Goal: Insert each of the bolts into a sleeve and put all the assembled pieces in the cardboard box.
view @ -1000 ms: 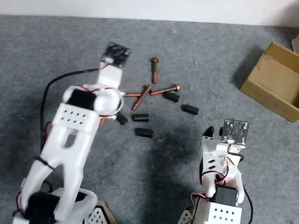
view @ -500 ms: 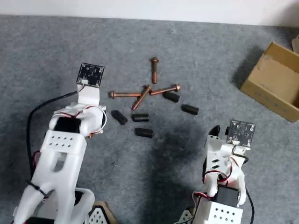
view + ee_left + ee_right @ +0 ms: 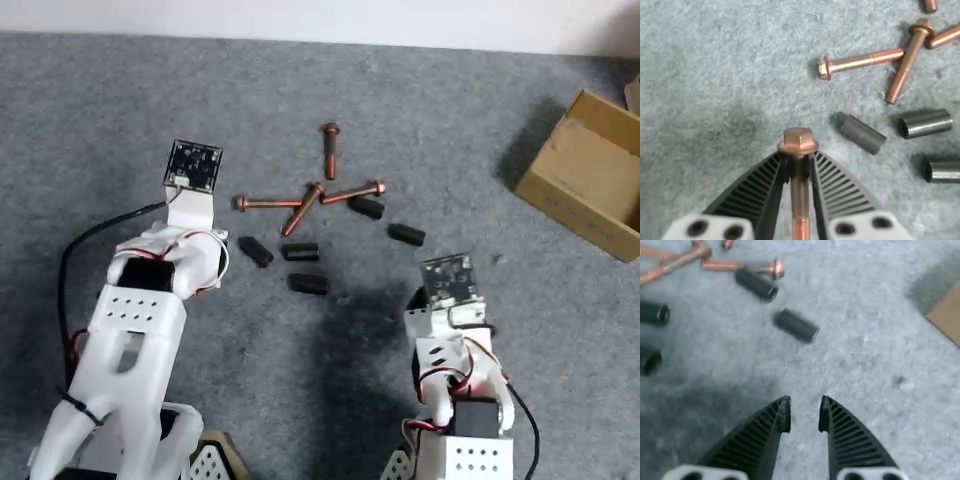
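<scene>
The left arm [image 3: 150, 290] is leaning out over the carpet [image 3: 100, 100], its left gripper [image 3: 798, 156] pinching a copper bolt [image 3: 798, 142] by the shank, head poking just past the tips. The right arm [image 3: 455, 340] is crouching low, right gripper [image 3: 804, 414] hanging slightly parted and empty. Seen from above, loose bolts [image 3: 270, 203] and black sleeves [image 3: 307, 284] are lying at its 11 o'clock, the cardboard box [image 3: 590, 150] at 2 o'clock.

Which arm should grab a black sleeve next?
Probably the right arm: its jaws are open and empty, with a sleeve lying just ahead. The left arm holds a bolt in its jaws.
</scene>
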